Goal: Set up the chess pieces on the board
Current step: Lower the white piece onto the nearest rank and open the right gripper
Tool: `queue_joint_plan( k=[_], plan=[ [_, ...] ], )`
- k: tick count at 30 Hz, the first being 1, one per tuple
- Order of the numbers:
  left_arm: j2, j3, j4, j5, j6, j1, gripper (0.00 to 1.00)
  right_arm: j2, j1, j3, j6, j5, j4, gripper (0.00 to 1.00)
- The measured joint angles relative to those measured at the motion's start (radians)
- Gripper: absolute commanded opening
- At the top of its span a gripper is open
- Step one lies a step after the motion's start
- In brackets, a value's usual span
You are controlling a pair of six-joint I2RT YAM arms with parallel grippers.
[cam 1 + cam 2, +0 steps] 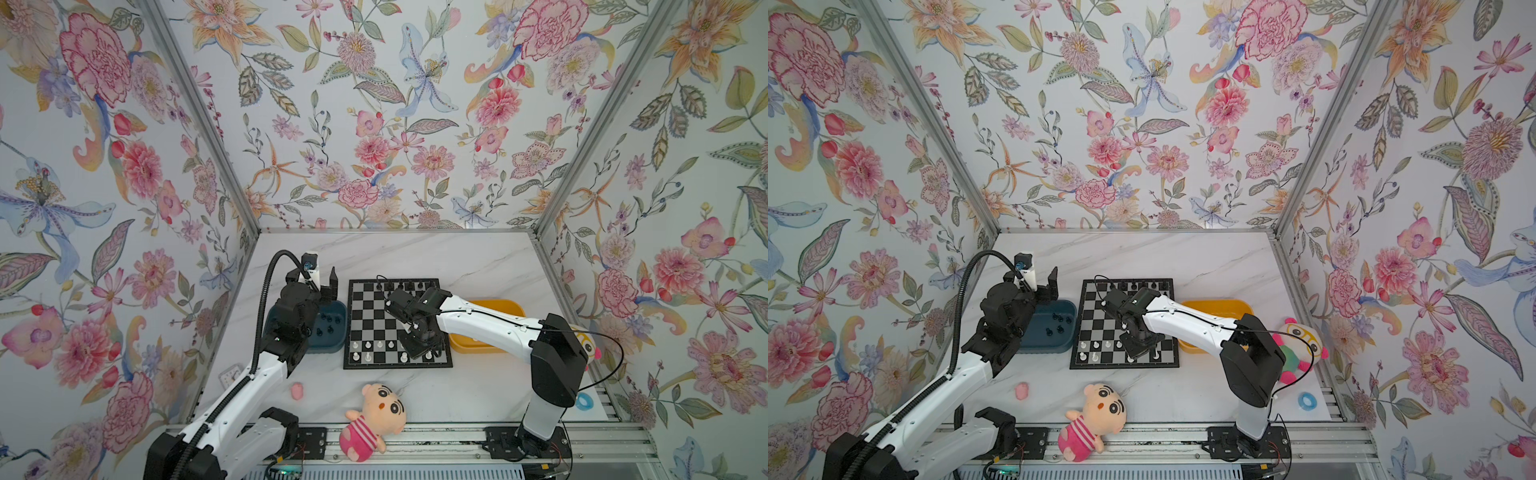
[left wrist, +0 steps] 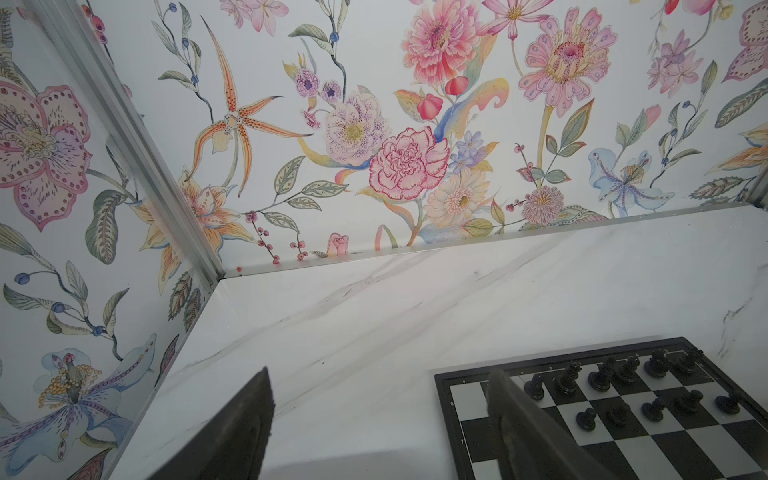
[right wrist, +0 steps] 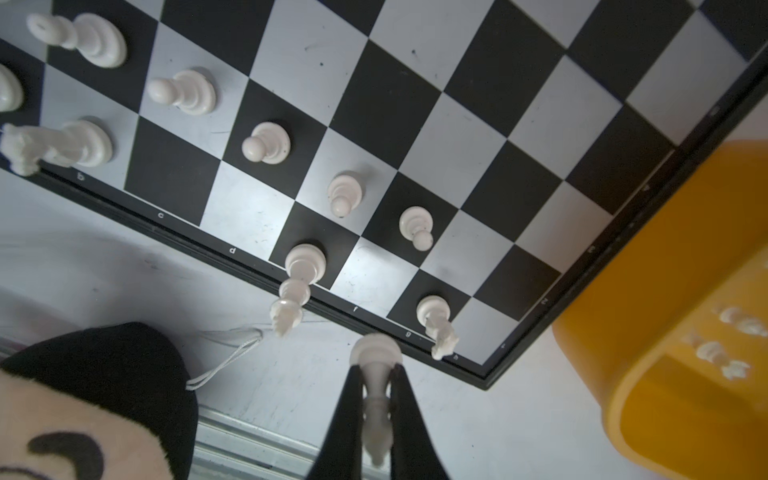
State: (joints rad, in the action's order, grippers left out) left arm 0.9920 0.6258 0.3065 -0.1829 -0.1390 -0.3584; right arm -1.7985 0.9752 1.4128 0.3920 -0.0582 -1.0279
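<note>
My right claw pinches a white piece along its length, base aimed at the board — the empty square marked f lies just past that base. My left claw gapes wide and empty, well off by the board's far corner.

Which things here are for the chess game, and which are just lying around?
For the job: board, white pieces, black pieces, blue tray, yellow tray, held white piece.
Lying about: plush doll, second plush toy, pink lump, blue ring.
</note>
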Motion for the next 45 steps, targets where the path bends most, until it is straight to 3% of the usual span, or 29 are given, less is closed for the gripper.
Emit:
queue_joint_plan(
  k=[29,45],
  plan=[
    [-0.018,-0.013,-0.018,0.000,-0.007,0.000,0.81,-0.059,0.001,-0.087,0.017,0.016,0.122,0.03],
    [-0.018,-0.013,-0.018,0.000,-0.007,0.000,0.81,-0.059,0.000,-0.095,0.029,0.022,0.134,0.29]
  ],
)
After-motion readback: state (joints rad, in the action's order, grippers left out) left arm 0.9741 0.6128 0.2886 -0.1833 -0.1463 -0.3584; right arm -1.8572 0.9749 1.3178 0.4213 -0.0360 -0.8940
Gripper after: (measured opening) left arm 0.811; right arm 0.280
